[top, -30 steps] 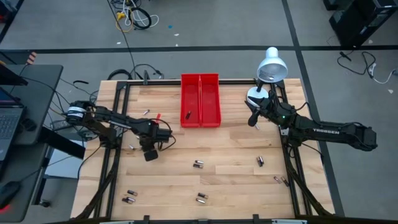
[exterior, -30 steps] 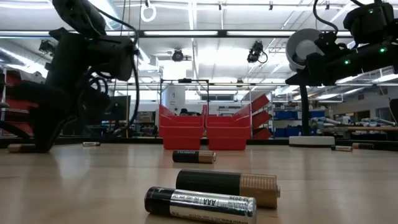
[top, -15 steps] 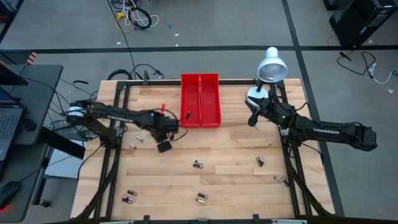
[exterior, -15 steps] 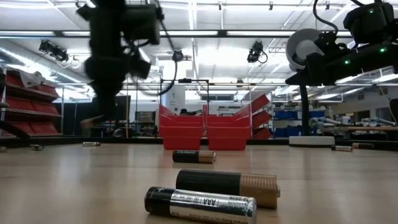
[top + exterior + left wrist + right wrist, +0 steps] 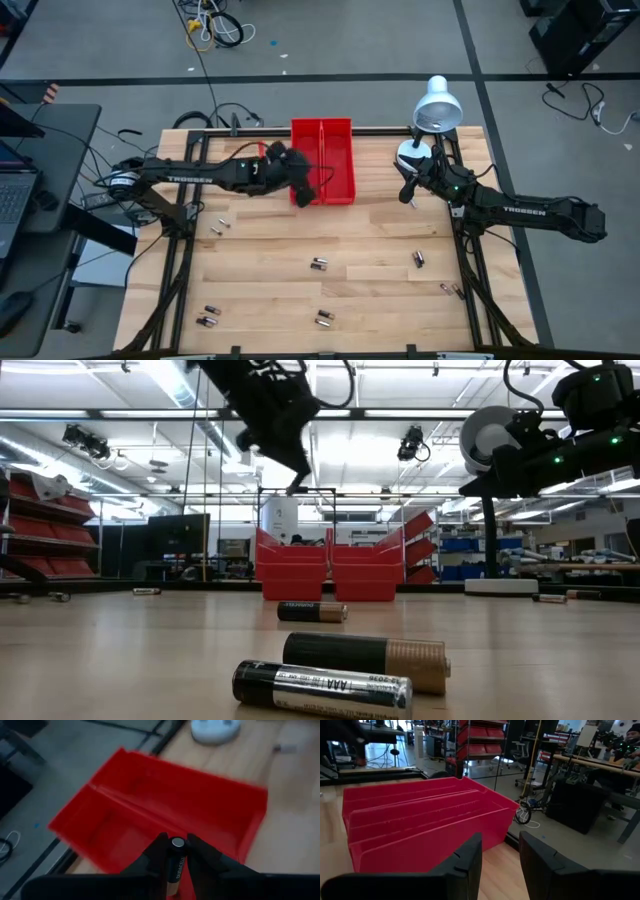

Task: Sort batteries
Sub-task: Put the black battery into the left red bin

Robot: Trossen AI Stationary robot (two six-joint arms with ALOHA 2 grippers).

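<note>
The left gripper (image 5: 303, 183) has swung from the bare wood well left of the red bin (image 5: 345, 130) up over the bin's left compartment, so it now hangs above that half, near its front end. In the left wrist view its fingers (image 5: 158, 851) pinch 1 battery (image 5: 176, 857) upright between them, with the bin's red floor and divider right beneath. That reads as the carry finished and the drop about to come: the battery has been lifted off the table and brought to its slot, and what remains for this one is to open the jaws so it falls inside the left half rather than on the rim or the divider. A dark speck already lay in that compartment a moment earlier; the arm now hides that spot. The right gripper (image 5: 405, 192) has not moved; it waits just right of the bin, fingers (image 5: 465, 862) slightly parted and holding nothing, looking along the bin's side. The loose batteries in front of the bin lie where they lay before: 1 pair (image 5: 319, 265) in front of the bin, another (image 5: 324, 319) further toward the front edge, a pair (image 5: 208, 317) front-left, a pair front-right, two more further right, and small ones (image 5: 217, 226) left of the bin. Most of the sorting is still ahead.
</note>
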